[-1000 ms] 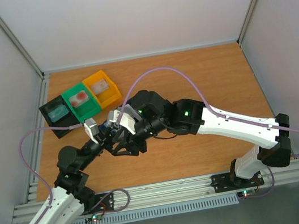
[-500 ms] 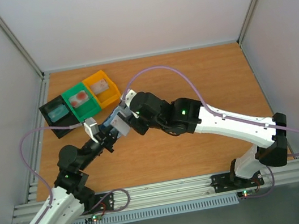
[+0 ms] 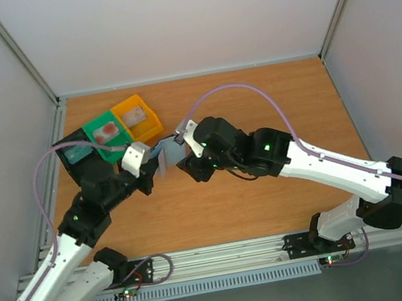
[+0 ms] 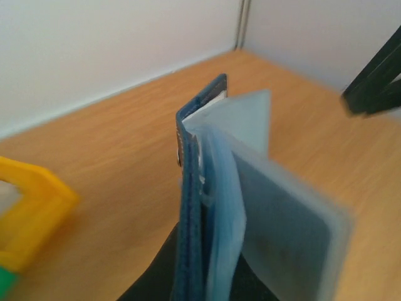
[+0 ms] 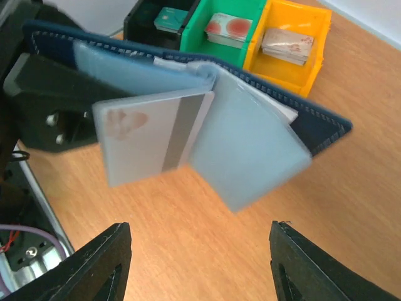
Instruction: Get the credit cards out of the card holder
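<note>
Card holder [image 5: 316, 128] in left fingers [image 4: 156, 279] | card [image 5: 144, 144] protruding | right fingers [image 5: 94, 263] apart

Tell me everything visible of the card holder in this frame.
The card holder is a dark navy bifold with pale edge stitching, held open above the wooden table. Light blue-grey, translucent-looking inner pockets fan out from it. A pale card with a grey stripe and reddish mark sticks partly out of one. The left pincer clamps one flap; the open right pincer hangs clear of it.
</note>
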